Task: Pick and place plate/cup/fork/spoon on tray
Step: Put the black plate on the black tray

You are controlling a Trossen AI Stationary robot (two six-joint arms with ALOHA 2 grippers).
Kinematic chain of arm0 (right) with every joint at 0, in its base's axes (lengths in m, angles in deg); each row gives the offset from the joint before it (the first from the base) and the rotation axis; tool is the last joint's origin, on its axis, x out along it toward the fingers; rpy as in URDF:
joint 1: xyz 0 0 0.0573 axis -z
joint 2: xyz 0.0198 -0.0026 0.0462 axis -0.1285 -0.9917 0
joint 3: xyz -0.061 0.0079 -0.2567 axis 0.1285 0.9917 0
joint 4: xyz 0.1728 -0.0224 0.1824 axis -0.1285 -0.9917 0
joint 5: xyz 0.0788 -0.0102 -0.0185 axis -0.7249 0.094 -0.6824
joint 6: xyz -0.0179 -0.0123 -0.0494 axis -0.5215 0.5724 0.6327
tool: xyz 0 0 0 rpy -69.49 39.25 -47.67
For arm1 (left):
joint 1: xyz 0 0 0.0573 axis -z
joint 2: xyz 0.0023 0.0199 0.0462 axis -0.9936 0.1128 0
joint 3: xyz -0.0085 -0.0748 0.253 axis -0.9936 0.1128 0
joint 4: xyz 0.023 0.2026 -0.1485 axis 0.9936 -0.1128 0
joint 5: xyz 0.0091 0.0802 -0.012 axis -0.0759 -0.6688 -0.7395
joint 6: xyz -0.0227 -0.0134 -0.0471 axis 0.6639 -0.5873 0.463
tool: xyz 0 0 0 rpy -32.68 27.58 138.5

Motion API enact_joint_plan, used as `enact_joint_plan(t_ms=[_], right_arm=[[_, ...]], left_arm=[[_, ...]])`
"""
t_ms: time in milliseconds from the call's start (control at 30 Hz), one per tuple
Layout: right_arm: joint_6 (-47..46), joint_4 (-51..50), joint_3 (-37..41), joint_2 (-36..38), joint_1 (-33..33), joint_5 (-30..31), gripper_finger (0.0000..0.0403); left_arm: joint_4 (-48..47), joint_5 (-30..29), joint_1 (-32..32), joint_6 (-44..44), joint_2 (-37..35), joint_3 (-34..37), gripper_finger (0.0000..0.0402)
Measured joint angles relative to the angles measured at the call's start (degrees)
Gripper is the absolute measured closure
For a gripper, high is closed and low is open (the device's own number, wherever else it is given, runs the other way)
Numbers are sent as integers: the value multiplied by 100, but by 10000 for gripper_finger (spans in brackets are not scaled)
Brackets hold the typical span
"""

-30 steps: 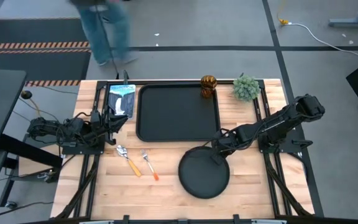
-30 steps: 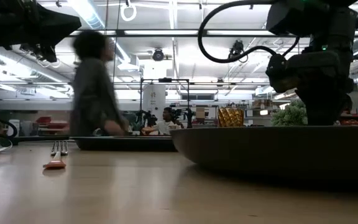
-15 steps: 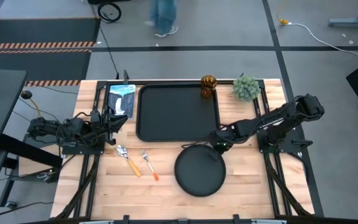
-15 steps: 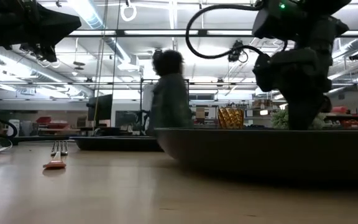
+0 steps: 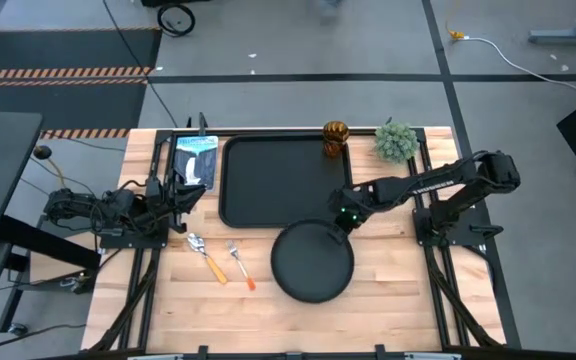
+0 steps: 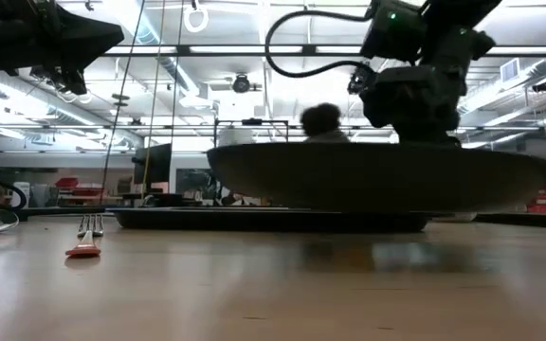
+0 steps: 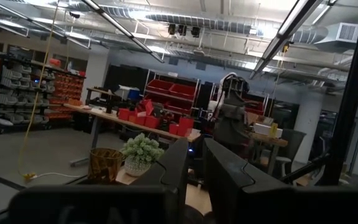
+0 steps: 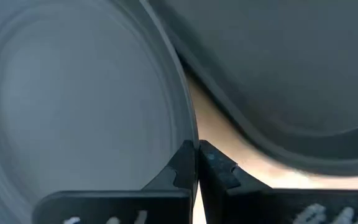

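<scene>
Right tool (image 5: 342, 219) is pinching the plate (image 5: 312, 262) rim at its 1 o'clock, carrying it (lifted, low view) toward the tray (image 5: 286, 180); next, clearing the tray rim.

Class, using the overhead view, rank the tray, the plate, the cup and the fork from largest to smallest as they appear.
1. tray
2. plate, lifted nearer the camera by the right hand, yet still smaller
3. fork
4. cup, at the tray's top edge
</scene>
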Motion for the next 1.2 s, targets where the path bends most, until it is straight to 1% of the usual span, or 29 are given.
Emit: enact_joint_plan(t_ms=[233,433,633,1033,1200], right_arm=[[500,-27,0,182,675,-67,392],[726,-117,1,473,1142,-91,392],[622,-130,145,696,1621,99,392],[417,62,151,654,2651,369,392],[197,66,151,654,2845,518,392]], left_arm=[[-28,0,0,15,-1,0,345],[-145,0,0,37,-1,0,345],[-139,0,0,40,-1,0,345],[-123,0,0,55,-1,0,345],[-128,0,0,58,0,0,345]])
